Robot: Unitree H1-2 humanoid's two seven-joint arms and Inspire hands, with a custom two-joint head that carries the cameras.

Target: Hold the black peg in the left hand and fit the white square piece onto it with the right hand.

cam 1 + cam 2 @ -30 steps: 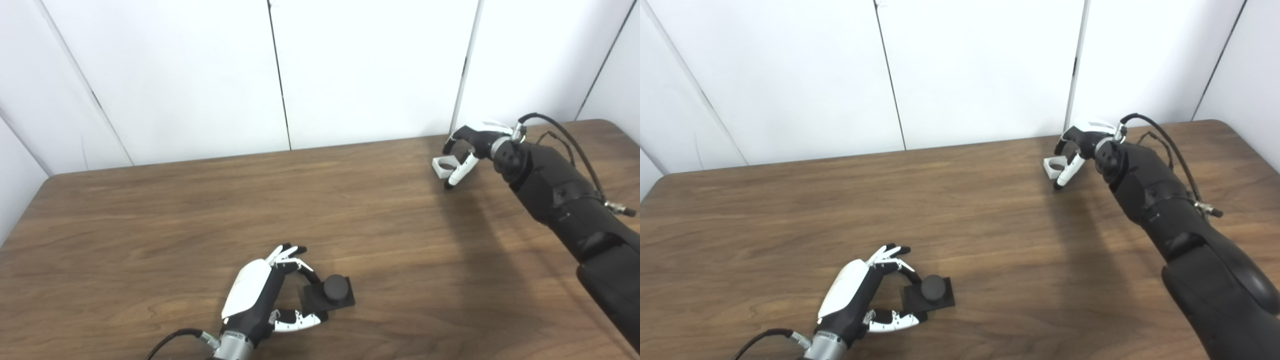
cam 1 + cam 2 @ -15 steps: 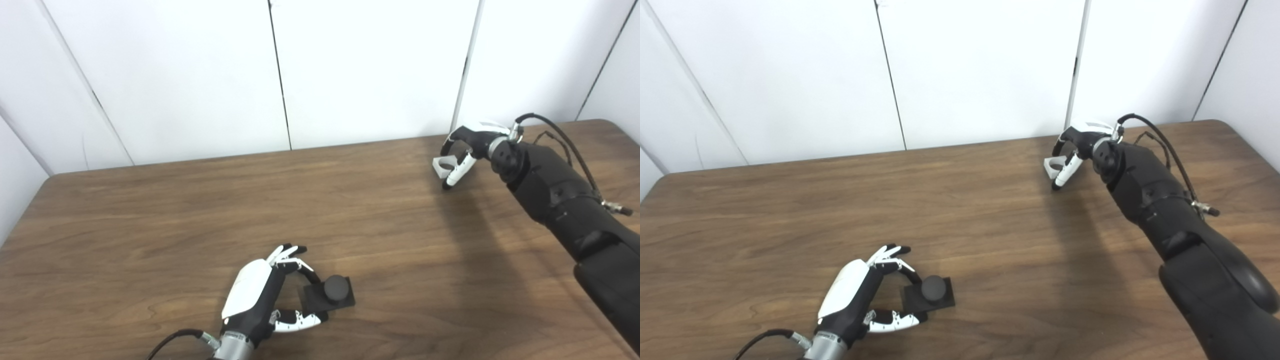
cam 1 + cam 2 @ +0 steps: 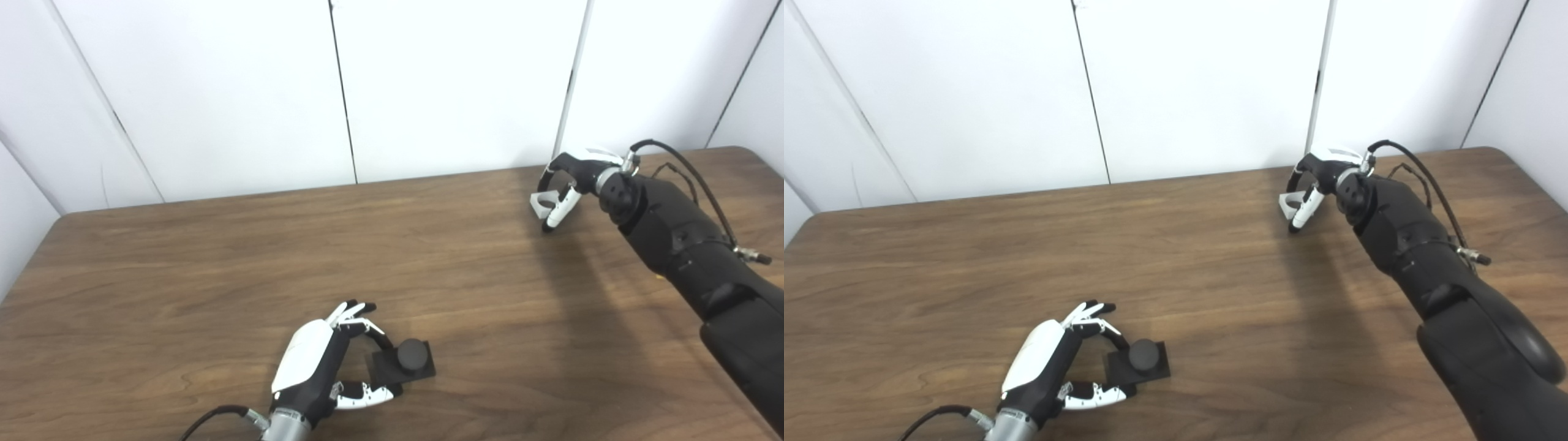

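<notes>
Right hand [image 3: 572, 177]: curled around white square piece [image 3: 542, 203], far from black peg [image 3: 411, 356]. Left hand [image 3: 318, 361]: gripping the peg's matte square base on wood-grain table [image 3: 184, 269].

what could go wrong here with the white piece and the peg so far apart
The right hand is still closing around the white square piece near the table's far edge, so it might twist or slip out on the long carry. The left hand touches just the black peg's square base at its left edge, fingers spread; pressing the piece on could tip or push the peg away.
</notes>
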